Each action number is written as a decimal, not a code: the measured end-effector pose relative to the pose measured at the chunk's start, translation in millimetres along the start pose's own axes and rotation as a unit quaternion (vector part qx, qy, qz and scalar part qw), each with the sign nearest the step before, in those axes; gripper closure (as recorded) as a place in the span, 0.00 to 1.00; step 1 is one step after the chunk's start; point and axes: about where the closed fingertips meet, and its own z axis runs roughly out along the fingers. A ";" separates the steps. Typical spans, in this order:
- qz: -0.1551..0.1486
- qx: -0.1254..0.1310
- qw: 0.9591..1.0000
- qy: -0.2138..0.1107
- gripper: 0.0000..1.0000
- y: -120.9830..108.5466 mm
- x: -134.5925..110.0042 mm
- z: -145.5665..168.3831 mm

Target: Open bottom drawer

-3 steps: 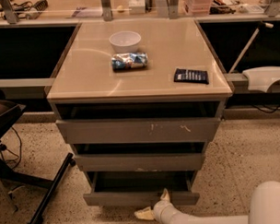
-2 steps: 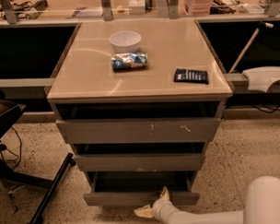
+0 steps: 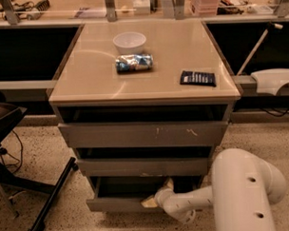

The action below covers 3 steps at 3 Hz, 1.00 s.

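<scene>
Biggest thing first: the cabinet (image 3: 143, 84) fills the middle of the frame, a beige top with three grey drawers stacked under it. My white arm (image 3: 242, 190) comes in from the lower right corner and reaches left toward the bottom of the stack.

The top drawer (image 3: 135, 135) is the wide one with white scratches. The middle drawer (image 3: 137, 166) sits under it. Neither of those is my job.

The bottom drawer (image 3: 119, 205) is the one I want. It's low in the frame, just left of centre, right above the speckled floor. It looks partly out to me: there's a dark gap above the plain front panel, and I can see the left side wall of the tray. So I'd call the opening started but not finished, with a good bit of travel left to pull.

My pincer (image 3: 157, 197) is at the right part of that drawer's front, at its top edge and touching it or as good as. It's spread fully open, so it doesn't have a real hold on the panel.

Small stuff on top, well away from all this: a white bowl (image 3: 129, 42), a crinkly snack bag (image 3: 133, 63) and a dark packet (image 3: 197, 78).
</scene>
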 end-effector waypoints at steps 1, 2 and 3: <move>0.009 -0.008 1.000 0.023 0.00 15.4 3.6 10.6; 0.004 -0.029 0.999 0.018 0.00 21.5 19.8 25.5; 0.000 -0.057 0.998 0.003 0.00 39.6 38.7 36.4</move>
